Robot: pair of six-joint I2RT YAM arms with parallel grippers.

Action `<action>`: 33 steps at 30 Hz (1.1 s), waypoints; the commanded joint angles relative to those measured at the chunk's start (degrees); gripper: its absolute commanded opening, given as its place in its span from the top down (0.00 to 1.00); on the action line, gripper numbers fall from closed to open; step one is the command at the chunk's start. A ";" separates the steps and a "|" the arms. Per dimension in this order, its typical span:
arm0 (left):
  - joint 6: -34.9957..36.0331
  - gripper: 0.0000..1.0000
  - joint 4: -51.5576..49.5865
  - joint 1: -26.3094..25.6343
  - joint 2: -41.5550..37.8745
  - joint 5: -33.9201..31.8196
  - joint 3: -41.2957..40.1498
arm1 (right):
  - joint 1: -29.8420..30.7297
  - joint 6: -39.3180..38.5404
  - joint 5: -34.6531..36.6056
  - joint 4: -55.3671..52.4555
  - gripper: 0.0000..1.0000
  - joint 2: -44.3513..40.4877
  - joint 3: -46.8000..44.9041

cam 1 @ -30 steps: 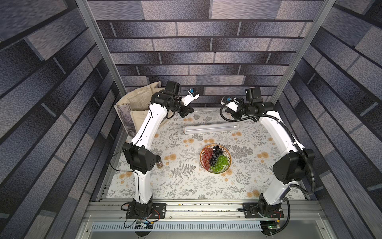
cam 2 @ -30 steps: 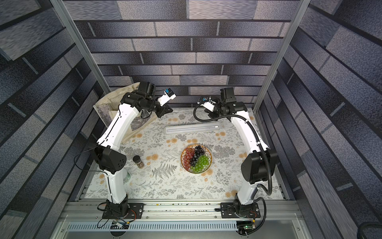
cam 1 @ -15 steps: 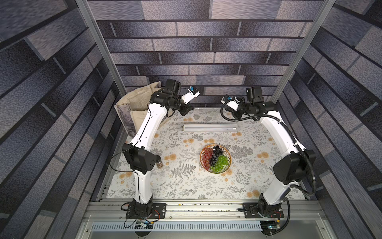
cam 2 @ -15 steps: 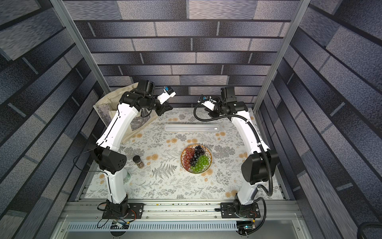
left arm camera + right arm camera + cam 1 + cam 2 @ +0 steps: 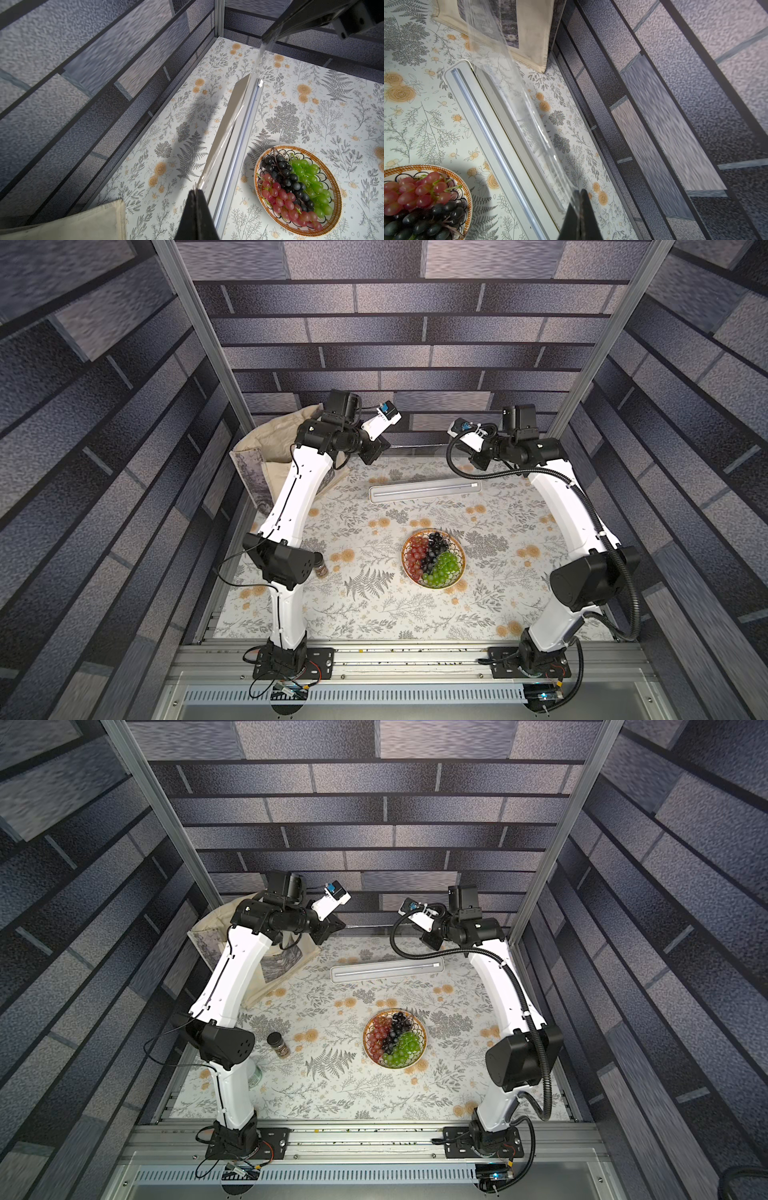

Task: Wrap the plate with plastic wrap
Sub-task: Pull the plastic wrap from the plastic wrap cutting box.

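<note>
Reaching to the far end of the table (image 5: 374, 614), the left arm (image 5: 299, 489) and right arm (image 5: 561, 506) hold their wrists raised over one dispenser box (image 5: 424, 492). The left gripper (image 5: 195, 192) and right gripper (image 5: 579, 193) each pinch closed on an end of the plastic wrap (image 5: 517, 99), whose film rises from the box. Near it, one plate (image 5: 332, 180) holds three grape bunches (image 5: 432, 558): red, dark and green. One jar (image 5: 278, 1044) stands beside the left arm.
</note>
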 commanded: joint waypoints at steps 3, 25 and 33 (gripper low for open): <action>-1.50 1.00 -1.04 0.24 -1.46 -1.67 3.59 | -0.38 0.59 1.55 1.55 1.00 -2.08 3.21; -2.24 1.00 -1.22 -0.40 -0.40 -4.09 9.47 | -0.38 0.15 2.60 1.04 1.00 -2.43 6.93; -2.26 1.00 -1.06 -0.58 -0.40 -4.92 10.09 | -0.34 0.15 3.15 0.64 1.00 -2.64 8.15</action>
